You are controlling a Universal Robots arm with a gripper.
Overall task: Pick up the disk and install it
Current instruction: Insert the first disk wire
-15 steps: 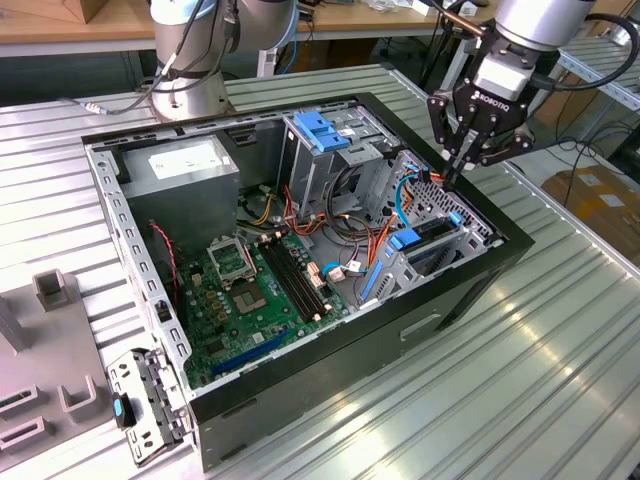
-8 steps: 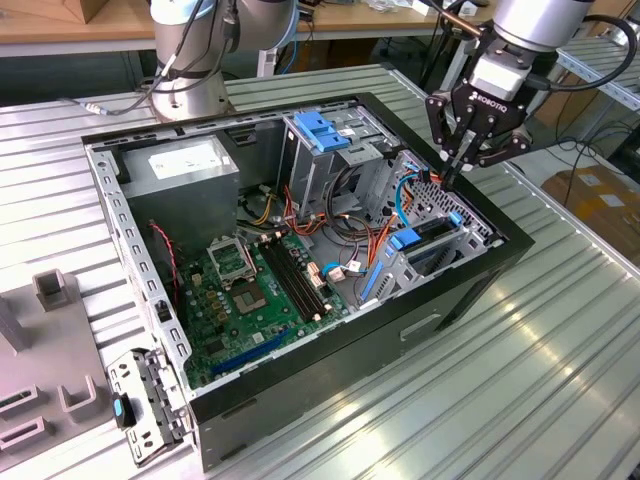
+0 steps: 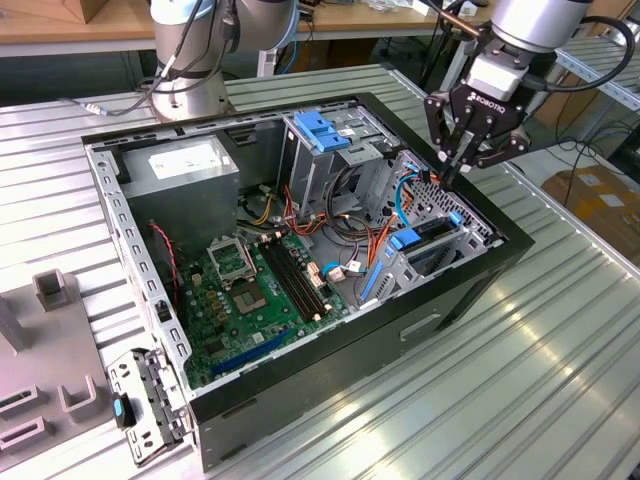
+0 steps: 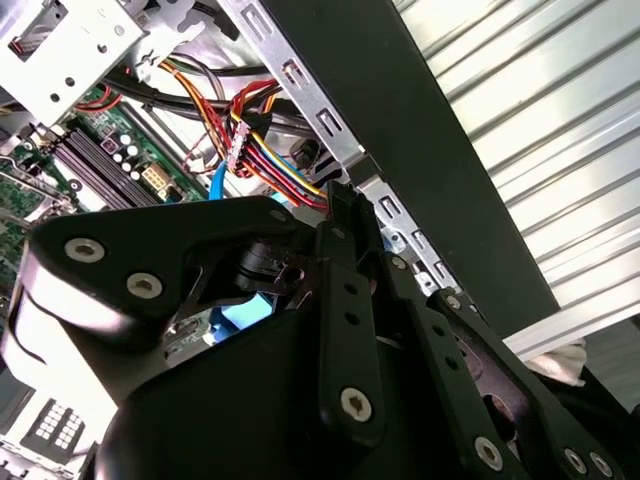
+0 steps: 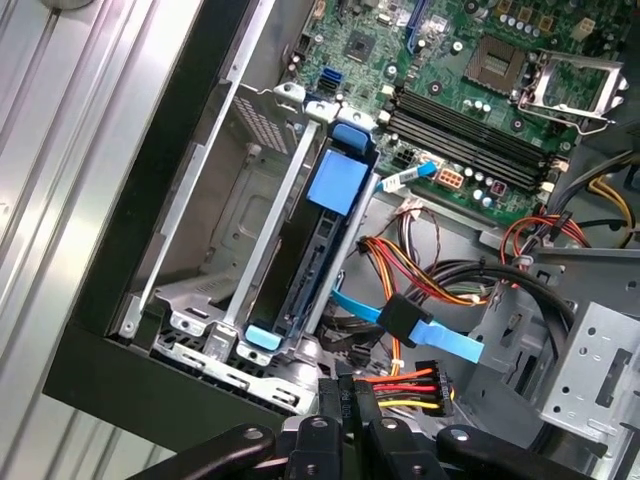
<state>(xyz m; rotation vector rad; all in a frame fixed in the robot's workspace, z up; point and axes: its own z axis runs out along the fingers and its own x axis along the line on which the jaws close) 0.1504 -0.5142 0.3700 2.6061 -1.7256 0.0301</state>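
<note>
**Ribbed table (image 3: pixel 480 400), open computer case (image 3: pixel 330 395), disk (image 5: pixel 318 260) in its cage**

Nearest in the exterior view is the table's bright ribbed top. Grey moulded fixtures (image 3: pixel 50 290) sit at the lower left, and a loose metal bracket (image 3: pixel 145 405) lies just beside the case's near corner. Inside the case, starting from the exterior view's left, a grey power supply (image 3: pixel 180 165) sits at the back. The green motherboard (image 3: pixel 250 290) lies flat on the floor, and next comes a tall bay topped by a blue latch (image 3: pixel 320 130). At the case's right corner stands a metal drive cage (image 3: pixel 440 250). In the first wrist view the disk is on edge between the cage's rails, with a small blue tab at each end. Above that corner, in the upper right of the exterior view, hangs the gripper (image 3: pixel 447 178). Its fingers (image 4: pixel 345 300) are closed on the connector of a bundle of red, yellow and black wires (image 5: pixel 405 385). Whether they touch the disk I cannot tell.
</note>
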